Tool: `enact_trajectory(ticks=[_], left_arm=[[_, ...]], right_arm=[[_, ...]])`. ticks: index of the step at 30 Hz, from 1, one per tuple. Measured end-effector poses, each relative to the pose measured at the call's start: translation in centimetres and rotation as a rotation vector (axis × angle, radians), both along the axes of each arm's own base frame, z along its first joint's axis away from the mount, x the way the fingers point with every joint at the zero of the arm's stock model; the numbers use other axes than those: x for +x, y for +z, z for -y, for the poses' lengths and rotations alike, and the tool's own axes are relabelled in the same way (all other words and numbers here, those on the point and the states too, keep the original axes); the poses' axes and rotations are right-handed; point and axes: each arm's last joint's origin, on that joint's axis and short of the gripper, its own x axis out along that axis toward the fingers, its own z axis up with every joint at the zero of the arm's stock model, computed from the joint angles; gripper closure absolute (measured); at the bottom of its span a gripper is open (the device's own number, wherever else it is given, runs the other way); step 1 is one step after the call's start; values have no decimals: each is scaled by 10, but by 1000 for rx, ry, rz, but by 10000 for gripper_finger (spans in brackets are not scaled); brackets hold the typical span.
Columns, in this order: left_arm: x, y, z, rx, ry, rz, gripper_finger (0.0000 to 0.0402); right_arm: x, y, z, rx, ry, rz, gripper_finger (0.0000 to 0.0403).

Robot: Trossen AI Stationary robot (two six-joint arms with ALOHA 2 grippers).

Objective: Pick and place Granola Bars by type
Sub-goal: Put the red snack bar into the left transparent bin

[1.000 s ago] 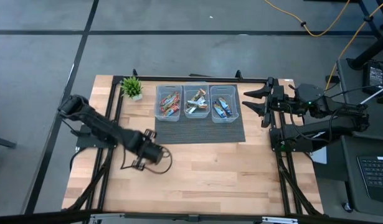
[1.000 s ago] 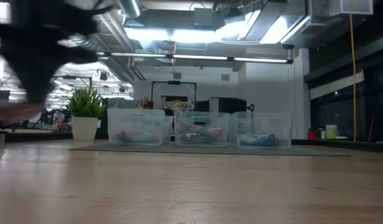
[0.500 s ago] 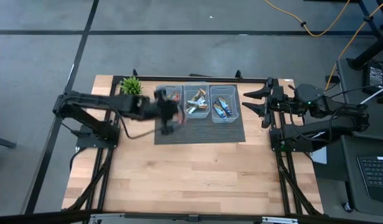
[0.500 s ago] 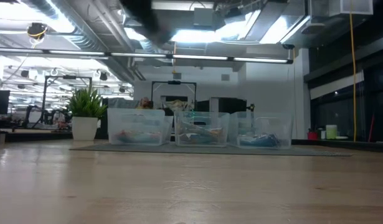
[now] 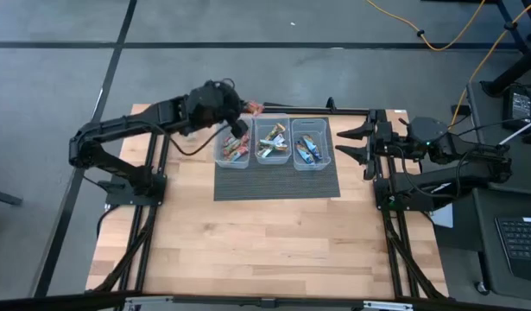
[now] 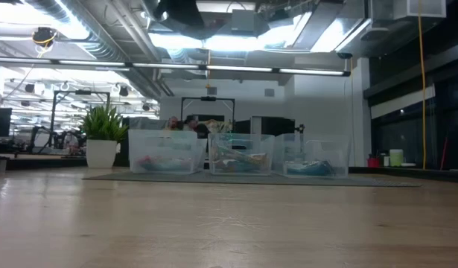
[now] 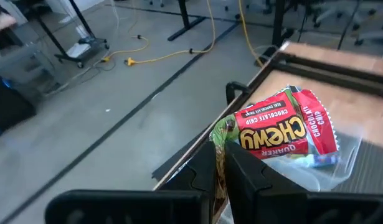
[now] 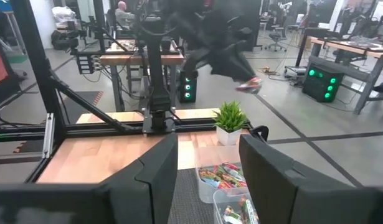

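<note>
Bars (image 5: 274,143) already fill our three bins (image 5: 310,161) by type, and we carry one last red bar (image 7: 278,129) clamped in the left gripper (image 7: 220,163) over the leftmost, the right gripper (image 5: 362,145) waiting partly open.

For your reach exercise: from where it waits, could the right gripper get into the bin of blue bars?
Probably yes: the right gripper, open, sits beside that bin, which is open-topped, and the left gripper is over the far bin.

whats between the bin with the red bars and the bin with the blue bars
In the high view, the middle clear bin of tan-gold bars sits between the left bin of red bars and the right bin of blue bars.
</note>
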Motion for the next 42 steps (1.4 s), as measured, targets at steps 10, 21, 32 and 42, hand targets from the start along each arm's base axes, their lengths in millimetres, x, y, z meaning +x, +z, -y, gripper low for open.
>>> enact_trajectory(ticks=[10, 21, 32, 42], left_arm=[[-12, 33, -28, -3, 38, 97, 385], [-28, 28, -51, -156, 54, 81, 385], [-24, -26, -80, -379, 116, -237, 384], [14, -89, -96, -519, 57, -415, 384]], right_arm=[[0, 0, 0, -5, 1, -4, 228], [0, 0, 0, -5, 1, -4, 228], [0, 0, 0, -23, 0, -7, 228], [0, 0, 0, 0, -1, -3, 228]])
